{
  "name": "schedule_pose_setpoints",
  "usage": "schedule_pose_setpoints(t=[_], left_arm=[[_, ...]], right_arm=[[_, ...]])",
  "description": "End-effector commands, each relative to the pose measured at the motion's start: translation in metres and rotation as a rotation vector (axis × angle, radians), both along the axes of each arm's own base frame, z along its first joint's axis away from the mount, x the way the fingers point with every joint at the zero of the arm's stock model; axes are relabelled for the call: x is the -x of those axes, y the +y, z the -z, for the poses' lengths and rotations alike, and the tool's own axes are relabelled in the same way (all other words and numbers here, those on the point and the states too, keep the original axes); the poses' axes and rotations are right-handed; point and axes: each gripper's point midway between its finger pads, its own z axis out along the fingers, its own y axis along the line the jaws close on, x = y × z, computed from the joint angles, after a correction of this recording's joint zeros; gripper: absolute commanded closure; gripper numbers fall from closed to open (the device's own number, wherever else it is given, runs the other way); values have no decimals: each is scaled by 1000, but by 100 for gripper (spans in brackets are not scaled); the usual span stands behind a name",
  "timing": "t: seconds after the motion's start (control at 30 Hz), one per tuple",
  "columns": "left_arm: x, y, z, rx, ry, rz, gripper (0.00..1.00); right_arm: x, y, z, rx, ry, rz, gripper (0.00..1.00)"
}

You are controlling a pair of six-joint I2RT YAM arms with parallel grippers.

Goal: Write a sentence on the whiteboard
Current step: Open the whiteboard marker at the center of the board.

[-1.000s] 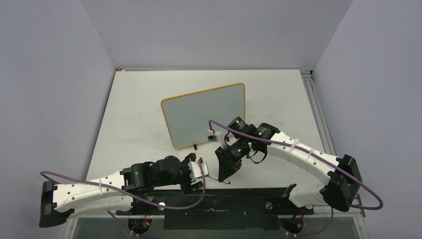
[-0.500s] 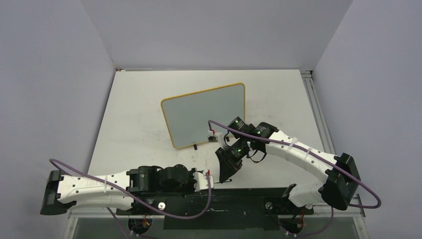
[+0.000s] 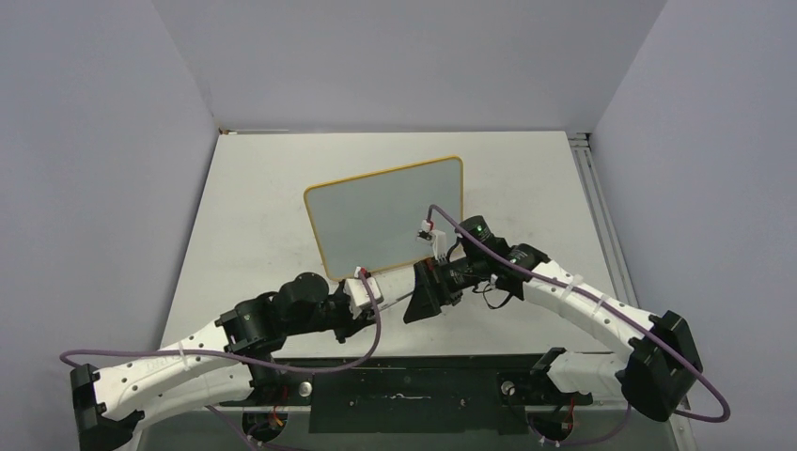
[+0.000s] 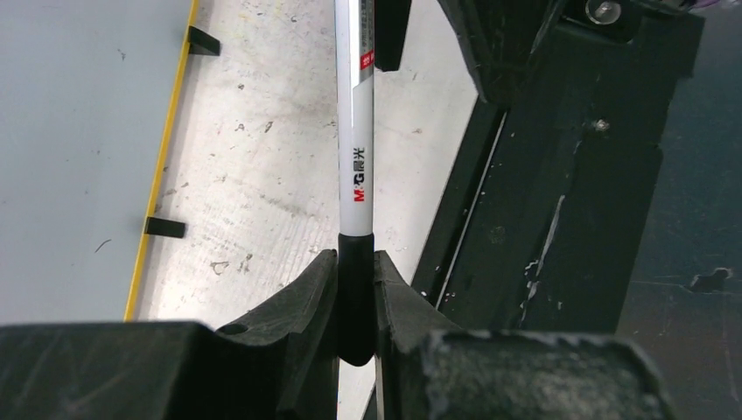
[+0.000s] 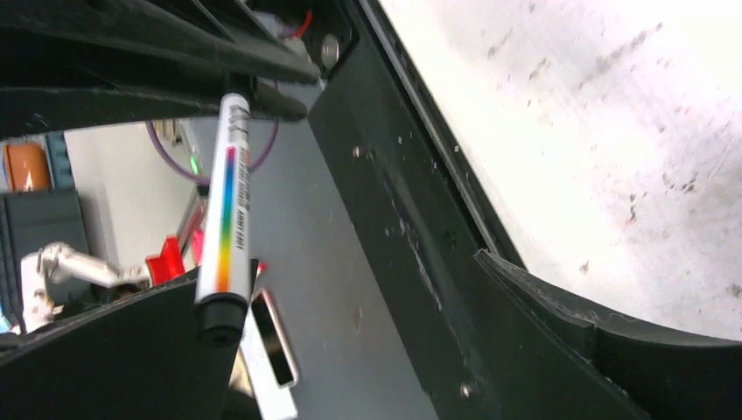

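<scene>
**Left jaws.** Mine were together, clamped on the black end of the marker (image 4: 354,166). Its white barrel ran straight out from my fingertips toward the right jaws, above the near part of the table (image 3: 526,178).

**Whiteboard** (image 3: 385,211). It rested at mid-table, just beyond both sets of jaws and turned slightly askew. Its yellow frame was mostly in view, and the near edge carried two small black feet (image 4: 164,227). The face read pale grey. The marker stood apart from the frame, to its right in the left wrist view.

**Right jaws.** Mine were spread wide apart and gripped nothing. The marker's far end, a black tip below a rainbow-striped band, lay close against one finger (image 5: 105,367). I could not tell whether it touched. My right arm reached in from the right side of the table.
</scene>
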Motion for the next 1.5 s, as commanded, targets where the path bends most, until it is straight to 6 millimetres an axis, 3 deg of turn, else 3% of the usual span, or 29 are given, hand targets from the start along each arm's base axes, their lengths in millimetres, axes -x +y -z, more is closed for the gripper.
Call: schedule_pose_setpoints(t=[0.0, 0.23, 0.4, 0.6, 0.7, 1.1, 1.47], left_arm=[[10, -19, -35, 126, 55, 106, 100], [21, -24, -29, 106, 103, 174, 100], [21, -23, -27, 101, 107, 174, 100], [20, -23, -28, 101, 109, 173, 100], [20, -23, -28, 102, 108, 174, 100], [27, -24, -28, 110, 120, 218, 100], [28, -24, -27, 106, 120, 223, 100]], right_arm=[[-31, 19, -39, -164, -139, 175, 6], [-22, 24, -50, -258, -99, 174, 3], [4, 36, -61, -310, -72, 54, 17], [25, 44, -57, -298, -60, -21, 37], [26, 44, -55, -294, -57, -22, 46], [25, 44, -57, -312, -54, -1, 54], [25, 42, -53, -302, -70, -5, 83]])
